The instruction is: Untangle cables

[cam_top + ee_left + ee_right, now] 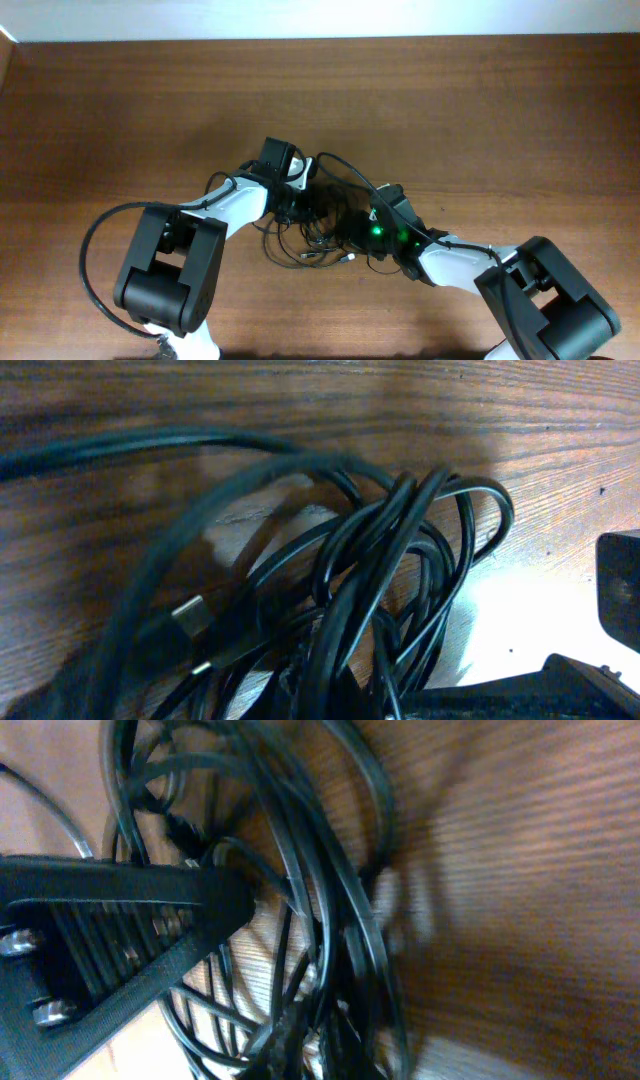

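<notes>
The cables [322, 228] lie in one black tangle near the middle of the desk [480, 110], their loops crossing and a small flat plug [190, 618] showing. The left gripper [300, 203] and right gripper [350, 218] meet the heap from opposite sides, both with jaws closed. Whether either pinches a strand cannot be told.

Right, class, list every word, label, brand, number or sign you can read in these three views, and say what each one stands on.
None: no text can be read in any view.
cables: plain black, no print visible.
plug: no marking visible in the left wrist view.
green lights on the right arm: glow only, no sign or character.
table: bare wood grain, no label.
</notes>
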`<state>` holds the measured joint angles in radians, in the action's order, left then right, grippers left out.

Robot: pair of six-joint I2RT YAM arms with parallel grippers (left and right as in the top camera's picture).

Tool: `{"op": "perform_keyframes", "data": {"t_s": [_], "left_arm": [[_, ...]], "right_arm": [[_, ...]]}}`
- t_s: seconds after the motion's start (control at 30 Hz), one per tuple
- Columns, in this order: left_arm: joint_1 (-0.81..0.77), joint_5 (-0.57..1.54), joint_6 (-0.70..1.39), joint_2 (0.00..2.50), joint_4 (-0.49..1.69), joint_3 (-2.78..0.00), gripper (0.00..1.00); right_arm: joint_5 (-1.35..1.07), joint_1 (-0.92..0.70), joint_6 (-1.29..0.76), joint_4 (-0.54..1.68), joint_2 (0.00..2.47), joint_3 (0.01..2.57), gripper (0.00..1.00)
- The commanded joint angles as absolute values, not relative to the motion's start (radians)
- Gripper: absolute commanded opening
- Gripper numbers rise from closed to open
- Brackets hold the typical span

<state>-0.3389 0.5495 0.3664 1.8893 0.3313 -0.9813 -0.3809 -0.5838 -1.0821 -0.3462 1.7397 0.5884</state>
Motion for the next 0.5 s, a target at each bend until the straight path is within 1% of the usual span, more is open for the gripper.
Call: {"op": "perform_keyframes", "data": {"t_s": [0.0,0.03,0.07,0.1,0.23,0.27,0.3,0.33,0.4,0.43,0.47], "left_arm": [[-0.342,0.561,0.376,1.902,0.334,-0.969,0.0],[-0.349,0.561,0.376,1.902,0.334,-0.969,0.0],[-0.359,0.561,0.376,1.902,0.33,-0.969,0.0],[-0.372,0.561,0.376,1.902,0.33,-0.969,0.0],[-0.426,0.56,0.376,1.902,0.329,-0.969,0.0],[-0.44,0.553,0.376,1.902,0.329,-0.969,0.0],[-0.451,0.55,0.376,1.902,0.329,-0.969,0.0],[-0.456,0.543,0.376,1.902,0.33,-0.969,0.0],[-0.455,0.527,0.376,1.902,0.329,-0.969,0.0],[-0.456,0.527,0.376,1.902,0.33,-0.969,0.0],[-0.453,0.515,0.376,1.902,0.33,-0.969,0.0]], "right_arm": [[-0.474,-0.603,-0.999,-0.459,1.763,0.588,0.11],[-0.48,-0.603,-0.999,-0.476,1.763,0.588,0.22],[-0.476,-0.603,-0.999,-0.472,1.763,0.588,0.31],[-0.455,-0.603,-1.0,-0.45,1.763,0.588,0.34],[-0.403,-0.603,-1.007,-0.423,1.763,0.588,0.38],[-0.391,-0.603,-1.035,-0.418,1.765,0.588,0.37],[-0.373,-0.603,-1.073,-0.4,1.769,0.588,0.32],[-0.338,-0.603,-1.111,-0.352,1.773,0.588,0.24],[-0.298,-0.603,-1.142,-0.247,1.774,0.588,0.18],[-0.299,-0.602,-1.14,-0.238,1.774,0.588,0.06],[-0.299,-0.602,-1.13,-0.229,1.774,0.588,0.04]]}}
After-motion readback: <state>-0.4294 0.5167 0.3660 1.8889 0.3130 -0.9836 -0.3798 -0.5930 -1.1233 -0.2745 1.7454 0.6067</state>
